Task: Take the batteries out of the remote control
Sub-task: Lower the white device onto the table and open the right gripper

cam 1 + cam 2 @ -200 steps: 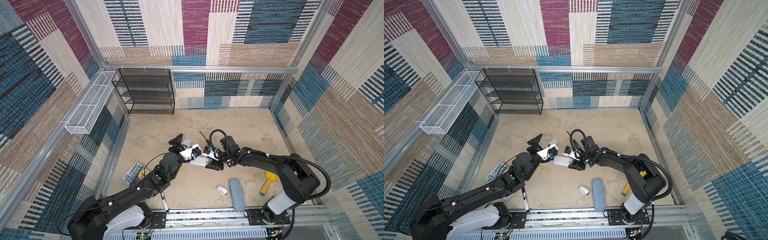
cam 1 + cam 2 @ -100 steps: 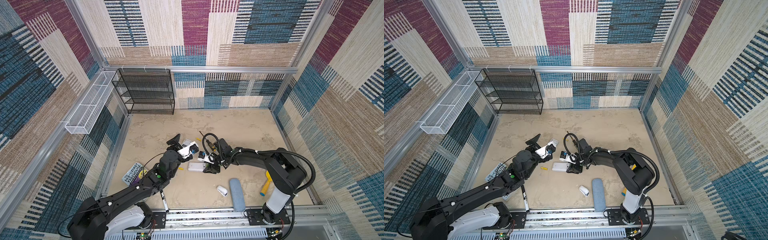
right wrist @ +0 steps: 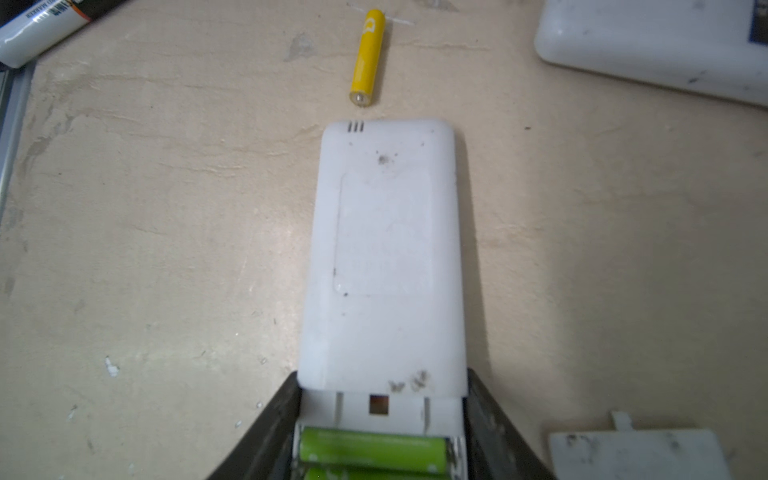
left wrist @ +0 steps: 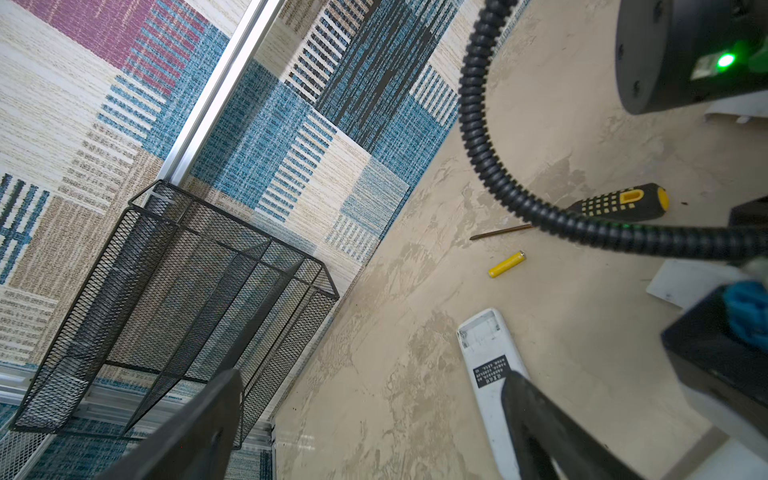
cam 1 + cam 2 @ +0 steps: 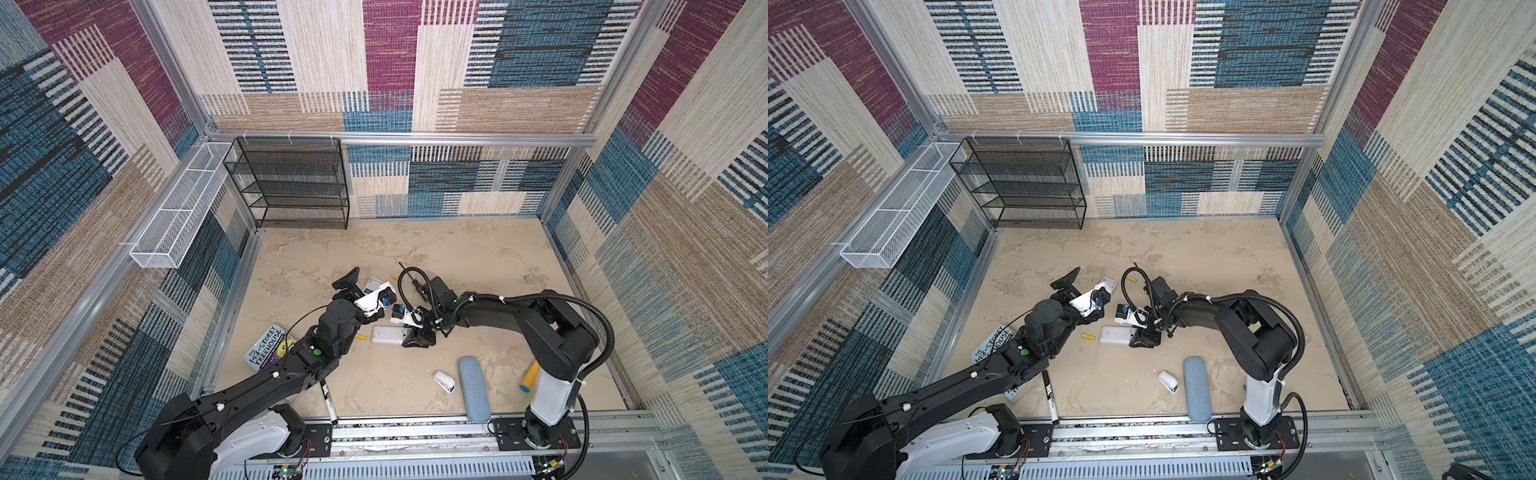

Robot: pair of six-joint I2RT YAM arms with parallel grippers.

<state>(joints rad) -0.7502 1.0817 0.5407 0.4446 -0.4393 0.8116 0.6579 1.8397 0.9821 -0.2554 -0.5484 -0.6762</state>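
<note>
My right gripper [image 3: 382, 376] is shut on the white remote control [image 3: 384, 249], which lies back-up on the floor; the jaws clamp its open compartment end. Two lime green batteries [image 3: 372, 451] sit side by side in that compartment. A yellow battery [image 3: 367, 56] lies loose just beyond the remote's far end, also seen in both top views [image 5: 360, 337] [image 5: 1088, 336]. Another yellow battery [image 4: 507, 264] lies farther back near the screwdriver. In both top views the remote [image 5: 386, 335] sits at mid-floor with the right gripper [image 5: 415, 337] on it. My left gripper [image 4: 372, 376] hangs open and empty behind it.
A second white remote [image 4: 486, 365] lies under the left gripper. A white battery cover [image 3: 636, 453] rests beside the held remote. Screwdriver [image 4: 615, 203], book [image 5: 268, 349], marker [image 5: 328, 399], grey-blue case [image 5: 473, 388], yellow-handled scraper [image 5: 528, 376] and black wire shelf [image 5: 291, 183] stand around.
The right arm has drawn leftward and slightly toward the front, carrying the remote with it. The left gripper has stayed open and nearly still.
</note>
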